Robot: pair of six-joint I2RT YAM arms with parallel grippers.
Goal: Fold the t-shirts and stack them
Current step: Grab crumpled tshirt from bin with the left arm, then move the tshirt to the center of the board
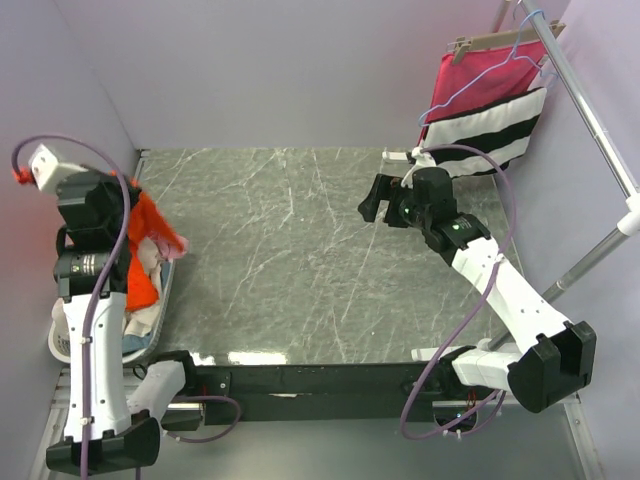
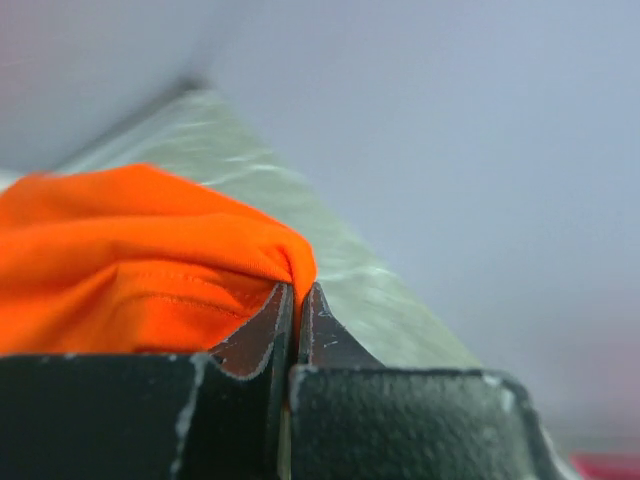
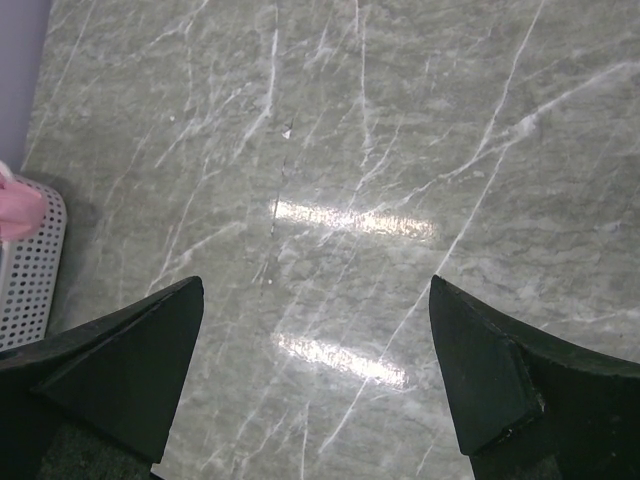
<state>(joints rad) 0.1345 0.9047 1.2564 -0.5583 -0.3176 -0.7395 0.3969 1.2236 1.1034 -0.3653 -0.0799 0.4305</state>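
The bright orange-red t-shirt (image 1: 148, 250) hangs lifted over the white basket (image 1: 160, 310) at the table's left edge. My left gripper (image 1: 128, 205) is shut on a fold of this shirt; in the left wrist view the orange cloth (image 2: 130, 260) is pinched between the closed fingertips (image 2: 298, 292). Cream-white and pale pink shirts (image 1: 145, 315) lie bunched in the basket below. My right gripper (image 1: 372, 205) is open and empty, hovering above the bare marble at the back right; its fingers (image 3: 150, 340) stand wide apart.
A pink cloth with black and white stripes (image 1: 490, 115) hangs on a hanger from a rail at the back right. The basket's perforated corner (image 3: 30, 270) with a bit of pink cloth shows at the left of the right wrist view. Purple walls enclose the table.
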